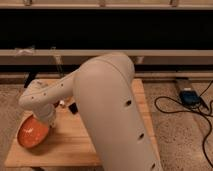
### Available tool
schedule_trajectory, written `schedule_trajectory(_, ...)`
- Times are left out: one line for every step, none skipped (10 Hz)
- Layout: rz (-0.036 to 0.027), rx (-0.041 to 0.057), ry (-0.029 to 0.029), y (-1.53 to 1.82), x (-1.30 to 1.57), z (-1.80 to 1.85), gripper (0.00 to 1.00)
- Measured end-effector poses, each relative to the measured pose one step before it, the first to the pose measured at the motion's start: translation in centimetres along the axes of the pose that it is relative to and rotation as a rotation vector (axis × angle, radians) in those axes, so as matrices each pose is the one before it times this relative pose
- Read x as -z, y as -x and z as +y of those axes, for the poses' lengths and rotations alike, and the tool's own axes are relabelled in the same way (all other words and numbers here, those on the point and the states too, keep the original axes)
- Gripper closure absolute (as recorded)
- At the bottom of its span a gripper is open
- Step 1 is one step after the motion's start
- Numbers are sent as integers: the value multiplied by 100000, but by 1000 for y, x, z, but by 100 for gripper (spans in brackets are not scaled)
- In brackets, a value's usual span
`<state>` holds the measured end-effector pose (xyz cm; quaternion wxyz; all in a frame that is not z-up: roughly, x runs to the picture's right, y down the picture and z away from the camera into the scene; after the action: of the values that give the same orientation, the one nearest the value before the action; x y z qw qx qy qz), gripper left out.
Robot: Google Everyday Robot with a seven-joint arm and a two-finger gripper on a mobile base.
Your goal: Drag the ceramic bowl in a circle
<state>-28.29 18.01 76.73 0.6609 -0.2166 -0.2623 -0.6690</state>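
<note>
The ceramic bowl [31, 133] is glossy orange-red, wide and shallow, and is held tilted over the front left of the low wooden table [75, 147]. My white arm crosses the middle of the view and reaches down to the left. My gripper [48, 120] is at the bowl's upper right rim, under the rounded wrist. The wrist housing hides where the gripper meets the bowl.
A small dark item [73, 107] and a small pale item [62, 103] lie on the table just right of the wrist. A blue device [190, 96] and black cables [172, 107] lie on the floor to the right. A low ledge runs along the back.
</note>
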Motion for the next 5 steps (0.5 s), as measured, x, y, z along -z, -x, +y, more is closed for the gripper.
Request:
schedule_trajectory(702,-4644,-491,-1592,240,915,100)
schedule_trajectory(550,-4990,-470,-1570,206,1035,100)
schedule_trajectory(484,-5024,-112,-1293,197,1277,100)
schedule_trajectory(333,-3788,156,-648,83,1533,100)
schedule_trajectory(340,-2485,37,-170,133,1308,100)
